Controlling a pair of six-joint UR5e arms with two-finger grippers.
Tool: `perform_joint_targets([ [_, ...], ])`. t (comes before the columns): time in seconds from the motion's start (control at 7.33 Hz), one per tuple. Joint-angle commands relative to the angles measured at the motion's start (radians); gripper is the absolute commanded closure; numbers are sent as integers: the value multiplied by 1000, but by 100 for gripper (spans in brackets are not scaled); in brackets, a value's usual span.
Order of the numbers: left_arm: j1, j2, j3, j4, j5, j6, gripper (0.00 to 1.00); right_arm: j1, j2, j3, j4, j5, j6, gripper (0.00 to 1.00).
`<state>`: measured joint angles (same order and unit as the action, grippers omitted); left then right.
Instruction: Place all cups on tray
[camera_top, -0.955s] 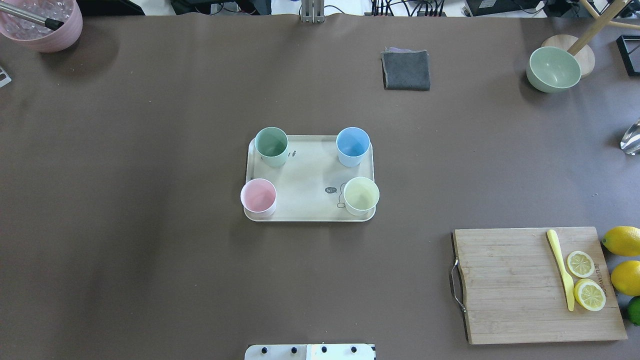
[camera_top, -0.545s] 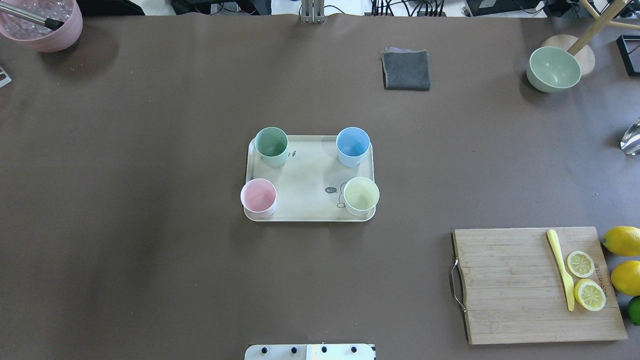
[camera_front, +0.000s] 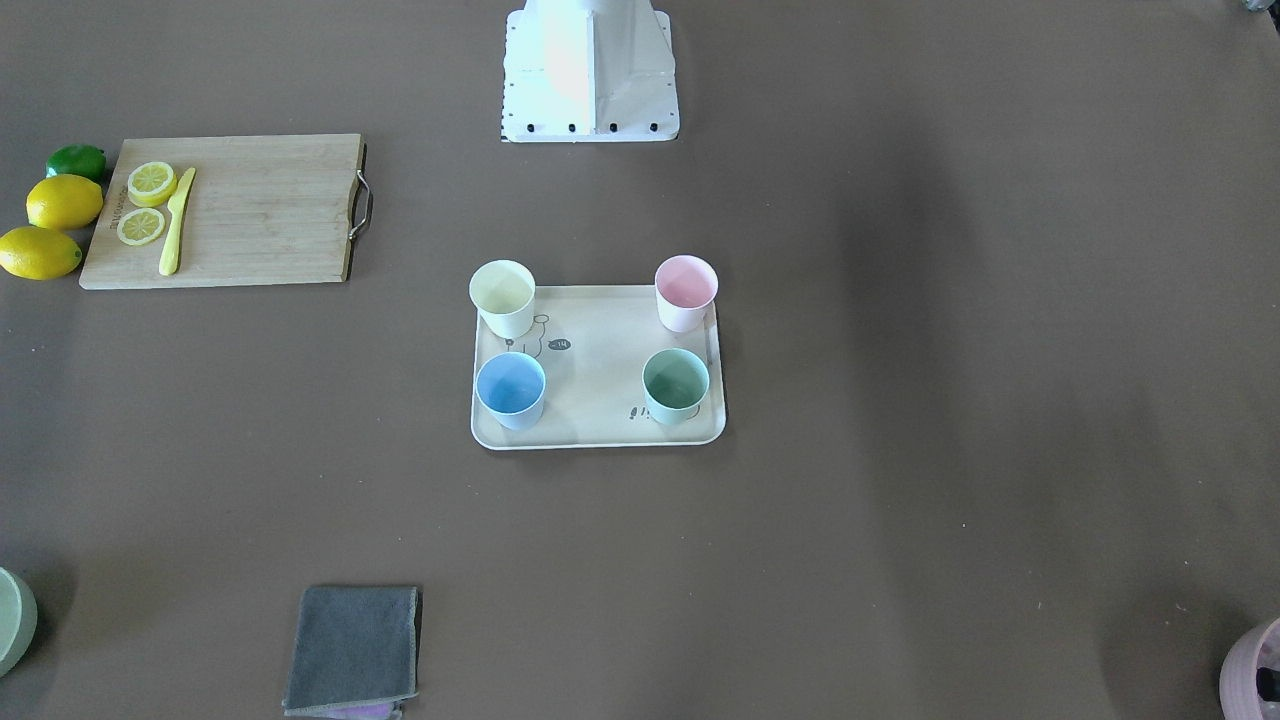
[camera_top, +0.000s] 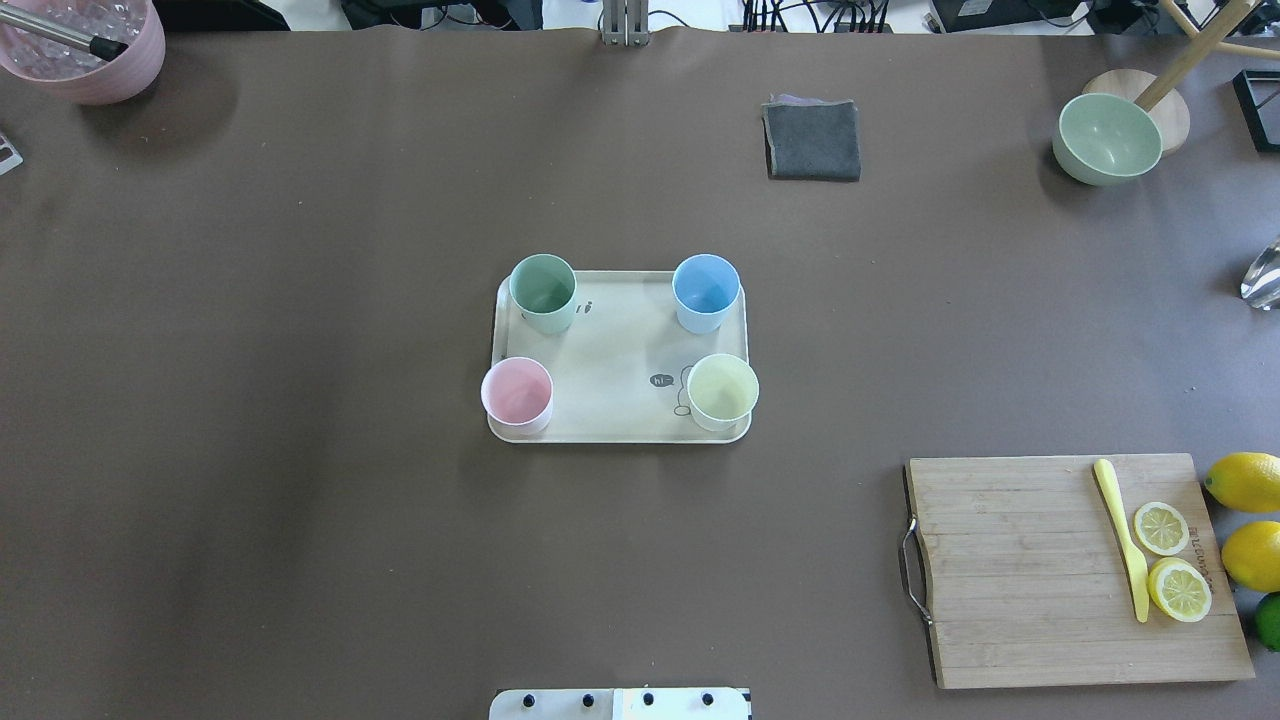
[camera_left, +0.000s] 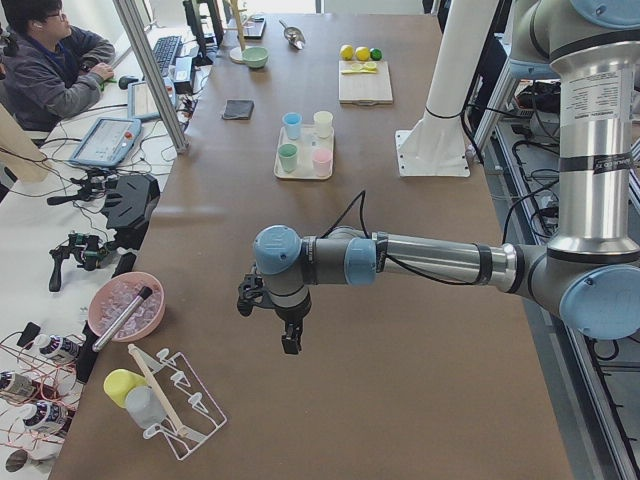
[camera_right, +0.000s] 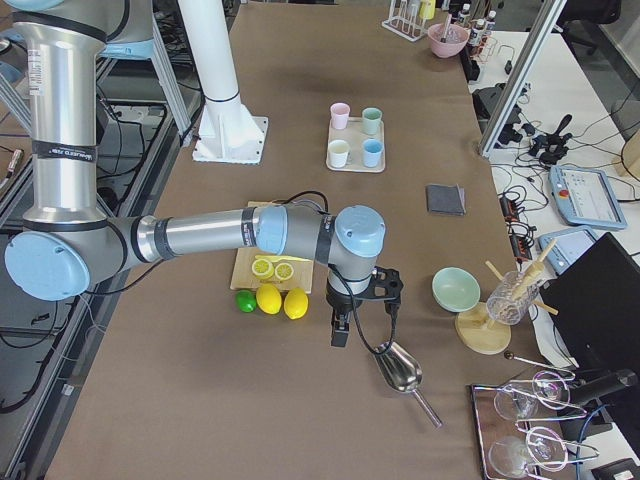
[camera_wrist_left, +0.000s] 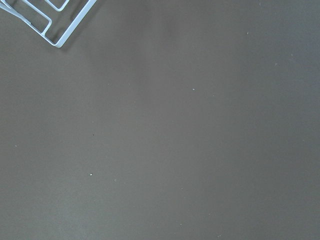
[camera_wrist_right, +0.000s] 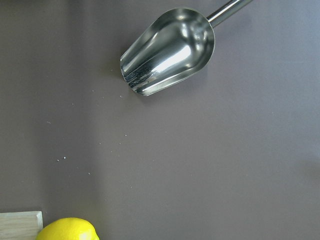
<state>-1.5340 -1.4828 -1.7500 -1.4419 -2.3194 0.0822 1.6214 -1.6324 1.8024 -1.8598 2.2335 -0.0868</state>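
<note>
Starting on my left, the left pincer (camera_left: 290, 340) hangs over bare surface (camera_top: 300, 450) beside a white wire rack (camera_wrist_left: 50, 20), well apart from the tray. Only the side camera catches it, so I cannot tell how wide it stands; I see no cup at it.

In the middle, the tray (camera_top: 620, 350) carries all four cups upright, one toward each corner. The pink cup (camera_top: 516, 393) is nearest me on the left and the mint green cup (camera_top: 543, 292) sits behind it. The blue cup (camera_top: 706, 292) is at the far right and the yellow cup (camera_top: 722, 391) at the near right. From overhead nothing here has shifted over the last second, and no arm is near. I judge the placing done, with nothing left to fetch.

On my right, the right pincer (camera_right: 340, 330) hovers near a lemon (camera_wrist_right: 67, 229) and a metal scoop (camera_wrist_right: 170, 50), also far from the tray. Again I cannot tell its opening, and it shows no cup.
</note>
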Motion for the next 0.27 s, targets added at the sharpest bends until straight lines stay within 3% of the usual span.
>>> perform_joint_targets([
  [0.0,0,-4,0,0,0,1,2,0,0,0,1,5,-1,0],
  [0.14,0,-7,-5,0,0,-1,2,0,0,0,1,6,-1,0],
])
